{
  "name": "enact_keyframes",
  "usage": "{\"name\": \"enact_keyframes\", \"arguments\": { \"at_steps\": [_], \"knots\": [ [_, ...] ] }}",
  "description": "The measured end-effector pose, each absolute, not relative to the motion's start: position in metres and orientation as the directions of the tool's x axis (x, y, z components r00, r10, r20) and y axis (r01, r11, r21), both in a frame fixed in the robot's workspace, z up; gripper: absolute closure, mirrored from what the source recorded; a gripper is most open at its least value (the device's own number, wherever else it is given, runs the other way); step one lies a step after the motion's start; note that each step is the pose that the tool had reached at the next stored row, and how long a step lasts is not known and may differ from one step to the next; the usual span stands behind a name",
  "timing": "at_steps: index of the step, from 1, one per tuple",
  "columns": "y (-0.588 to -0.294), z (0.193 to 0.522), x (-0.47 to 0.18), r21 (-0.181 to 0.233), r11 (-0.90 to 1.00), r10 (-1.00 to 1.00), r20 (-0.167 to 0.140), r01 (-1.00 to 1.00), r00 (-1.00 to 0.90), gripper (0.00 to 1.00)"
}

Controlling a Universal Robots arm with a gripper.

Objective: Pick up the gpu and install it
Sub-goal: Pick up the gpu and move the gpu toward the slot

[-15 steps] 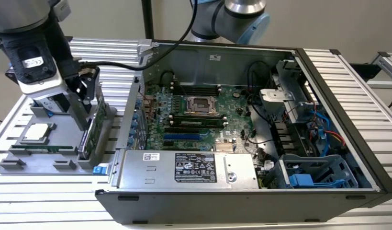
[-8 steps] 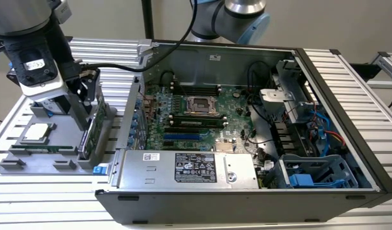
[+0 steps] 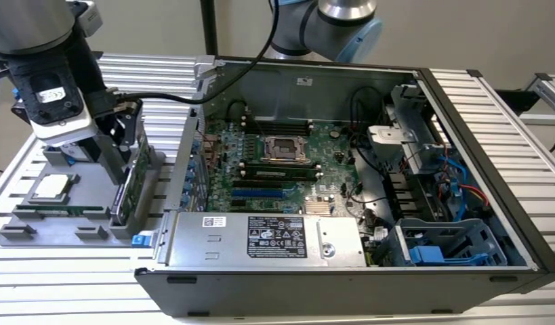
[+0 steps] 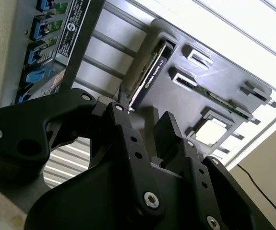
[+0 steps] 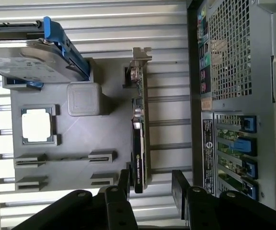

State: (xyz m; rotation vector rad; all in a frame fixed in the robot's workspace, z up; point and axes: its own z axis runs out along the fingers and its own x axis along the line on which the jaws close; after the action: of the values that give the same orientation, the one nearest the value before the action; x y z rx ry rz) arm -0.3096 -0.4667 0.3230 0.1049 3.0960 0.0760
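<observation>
The gpu (image 5: 138,125) stands on its long edge in a slot of the grey holder tray (image 5: 104,134), with its silver end bracket (image 5: 140,55) at the far end and its black shroud facing the tray's middle. My gripper (image 5: 152,188) is open just above the card's near end, one black finger on each side of it. A clear gap is left on the side toward the computer case. In the second wrist view the gpu (image 4: 150,72) lies just beyond the gripper (image 4: 145,129). In the exterior view the gripper (image 3: 114,159) hangs over the gpu (image 3: 141,157) at the exterior view's left.
The tray also holds a silver hard drive with blue rails (image 5: 32,60), a processor chip (image 5: 37,124) and a thin RAM stick (image 3: 60,208). The open computer case (image 3: 476,156) lies beside the tray, showing its motherboard (image 3: 277,162), blue slots (image 3: 259,193) and power supply (image 3: 268,237).
</observation>
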Motion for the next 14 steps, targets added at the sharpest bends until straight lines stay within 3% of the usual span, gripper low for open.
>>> {"name": "enact_keyframes", "arguments": {
  "at_steps": [14],
  "knots": [
    [-0.4667,0.3187,-0.3096,0.051,0.997,0.069,-0.041,0.067,-0.997,0.00]
  ]
}}
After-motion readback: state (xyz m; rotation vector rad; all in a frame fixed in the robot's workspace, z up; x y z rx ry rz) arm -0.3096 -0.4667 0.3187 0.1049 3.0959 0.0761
